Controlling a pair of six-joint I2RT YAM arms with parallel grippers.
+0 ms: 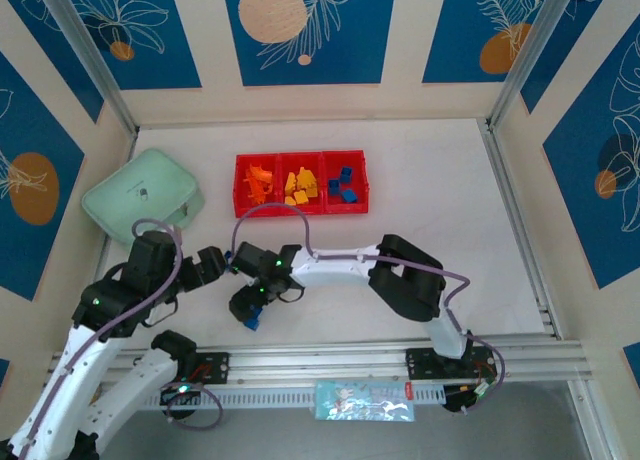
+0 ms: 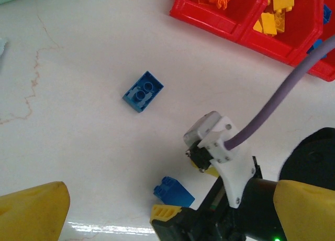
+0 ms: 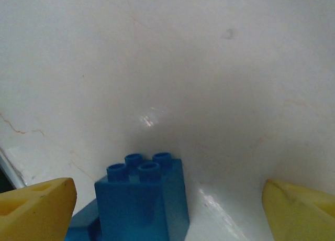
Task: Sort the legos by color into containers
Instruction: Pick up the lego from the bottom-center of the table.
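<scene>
The red tray is at 12 o'clock on the table. Its compartments run orange, yellow, blue from left to right, all holding bricks. The mint green case is at 10 o'clock and isn't a target.

Two blue pieces lie loose on the table, so the job looks nearly done. Down low at 7 o'clock from the tray, the right hand has its fingers wide and straddles a blue studded brick without touching it. The brick sits nearer the left finger. Probably lined up for a grab.

Just beside it the left hand is wide and empty. It's likely parked there to reach the second blue brick, which lies studs-down at 11 o'clock from the first in the left wrist view.
</scene>
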